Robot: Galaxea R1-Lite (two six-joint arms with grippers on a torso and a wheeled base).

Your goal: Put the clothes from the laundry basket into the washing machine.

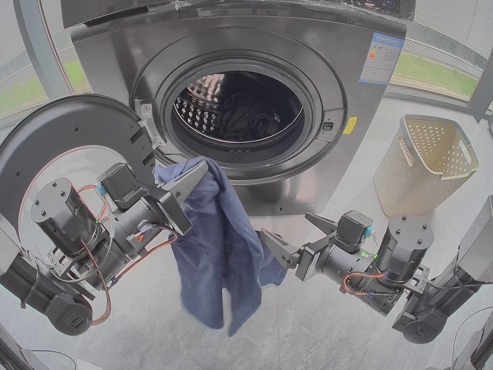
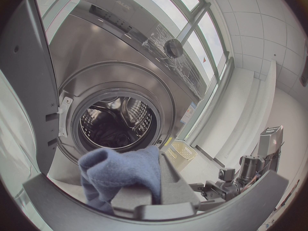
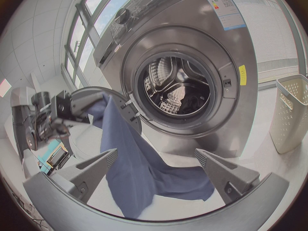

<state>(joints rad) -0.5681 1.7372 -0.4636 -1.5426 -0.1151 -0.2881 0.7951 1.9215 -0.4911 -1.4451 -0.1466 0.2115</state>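
Left hand [image 1: 191, 180] grips blue cloth [image 1: 226, 247] before washer [image 1: 328, 62].

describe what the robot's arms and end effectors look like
The left arm and right arm are dark grey, with drum-shaped joint housings and orange cables. The left end effector and right end effector carry grey wedge-shaped fingers with ridged pads.

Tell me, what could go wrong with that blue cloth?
1. The cloth hangs far below the left gripper, so its tail might stay outside the washer opening.
2. The open right gripper is close beside it and might snag it.
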